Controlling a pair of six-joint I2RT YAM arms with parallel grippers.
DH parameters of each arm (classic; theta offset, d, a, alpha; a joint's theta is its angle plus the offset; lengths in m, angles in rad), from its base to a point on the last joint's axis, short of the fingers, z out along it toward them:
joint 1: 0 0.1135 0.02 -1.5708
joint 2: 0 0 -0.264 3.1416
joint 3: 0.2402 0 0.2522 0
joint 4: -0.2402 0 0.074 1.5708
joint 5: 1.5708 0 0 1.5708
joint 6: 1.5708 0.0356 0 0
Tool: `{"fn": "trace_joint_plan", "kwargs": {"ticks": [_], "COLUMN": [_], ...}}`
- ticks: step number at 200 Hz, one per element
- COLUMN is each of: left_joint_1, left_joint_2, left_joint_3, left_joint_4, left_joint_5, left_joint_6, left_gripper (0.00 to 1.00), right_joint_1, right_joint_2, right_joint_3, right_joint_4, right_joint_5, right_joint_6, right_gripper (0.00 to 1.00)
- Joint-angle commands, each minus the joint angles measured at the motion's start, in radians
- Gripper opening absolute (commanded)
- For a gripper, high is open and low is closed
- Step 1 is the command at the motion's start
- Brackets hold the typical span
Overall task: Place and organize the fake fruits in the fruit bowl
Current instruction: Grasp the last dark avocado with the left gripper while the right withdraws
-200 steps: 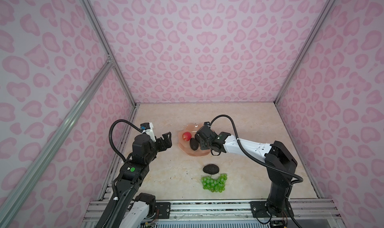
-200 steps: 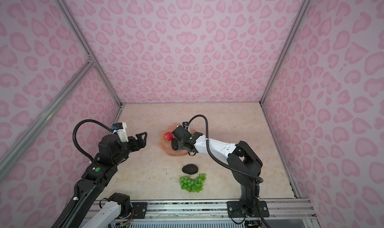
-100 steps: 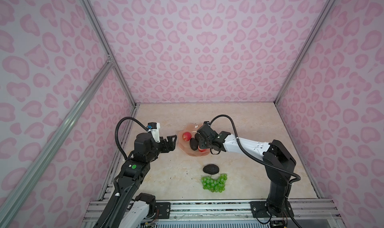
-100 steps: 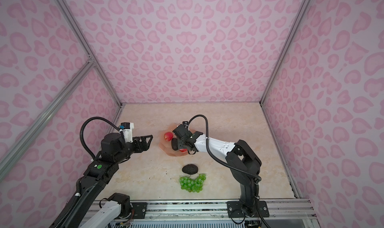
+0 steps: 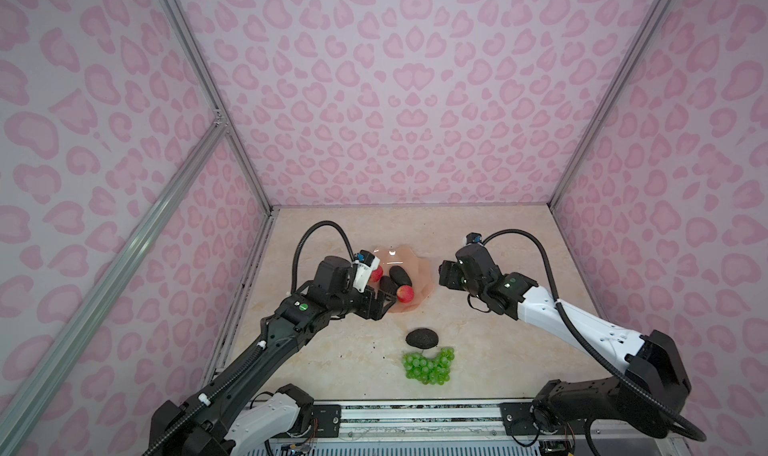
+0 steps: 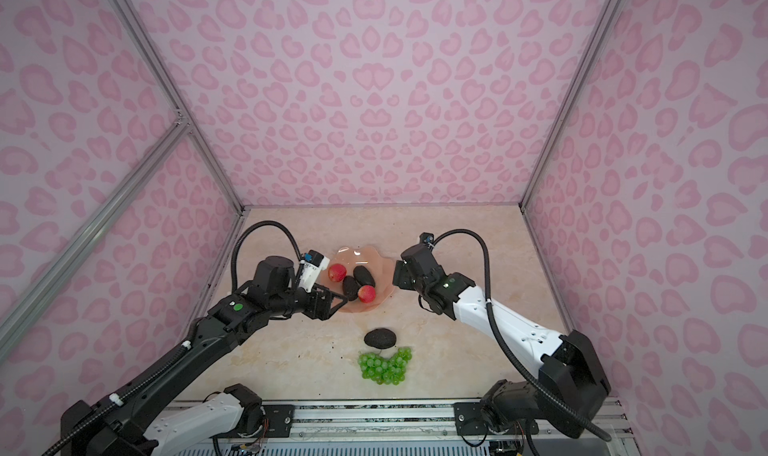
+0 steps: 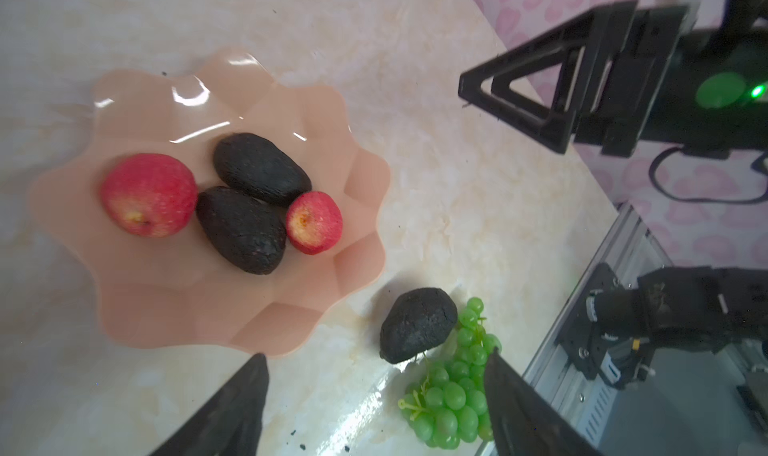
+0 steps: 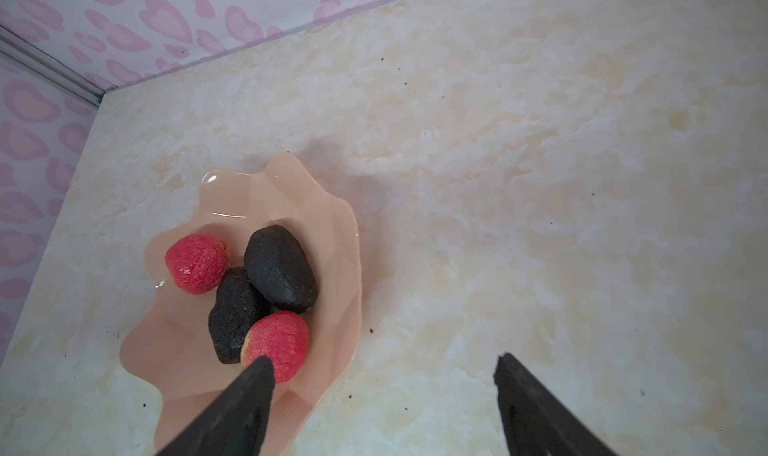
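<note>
— Item one?
— One fruit bowl [image 7: 365, 175]: peach-pink, glossy, wavy scalloped rim. Set flat on the marbled table [image 5: 478, 350], left of middle in both top views.

— Contents?
— Four fruits, all inside. One right-hand avocado [image 7: 262, 169] and one left-hand avocado [image 7: 241, 229], black and rough, lying side by side and touching. One left apple [image 7: 148, 194], red, yellowish near the stem, pressed against the left-hand avocado. One front apple [image 7: 314, 222], red with a yellow patch, tucked against both avocados toward the bowl's near edge.

— Outside the bowl?
— Two entries. One third avocado [image 5: 422, 338], lying on the table in front of the bowl, clear of its rim. One bunch of grapes [image 5: 428, 364], glossy green, just in front of that avocado; touching or not, cannot tell.

— End effectors?
— The left gripper [image 7: 376, 355]: jaws parted, nothing between them. Placed at the bowl's near-left rim in both top views; grapes partly behind one finger in the left wrist view. The right gripper [image 8: 384, 360]: jaws spread wide, empty. Just right of the bowl's rim and apart from the fruit in both top views.

— Surroundings?
— Three walls [image 5: 374, 100], pale with pink blotch print. One metal rail [image 5: 415, 410] along the table's front edge, carrying both arm bases.
</note>
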Motion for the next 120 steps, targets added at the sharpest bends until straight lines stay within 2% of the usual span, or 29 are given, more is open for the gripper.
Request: {"fn": "trace_joint_plan", "kwargs": {"ticks": [1,54,120], "left_joint_1": [-0.081,-0.269,-0.369], "left_joint_2": [0.078,0.316,0.512], "left_joint_3": [0.053,0.132,0.189], "left_joint_4": [-0.046,-0.065,-0.085], "left_joint_5": [-0.088,-0.169,-0.225], "left_joint_6": [0.074,0.092,0.077], "left_gripper": [0.80,0.70,0.70], "right_joint_1": [-0.044,-0.124,-0.162], "right_joint_2": [-0.091,-0.282,-0.360], "right_joint_3": [-0.095,-0.218,-0.267], "right_joint_4": [0.030,0.003,-0.001], "right_joint_5": [0.027,0.055,0.047], "right_joint_6": [0.038,0.041,0.040], "right_gripper": [0.84,0.86,0.87]}}
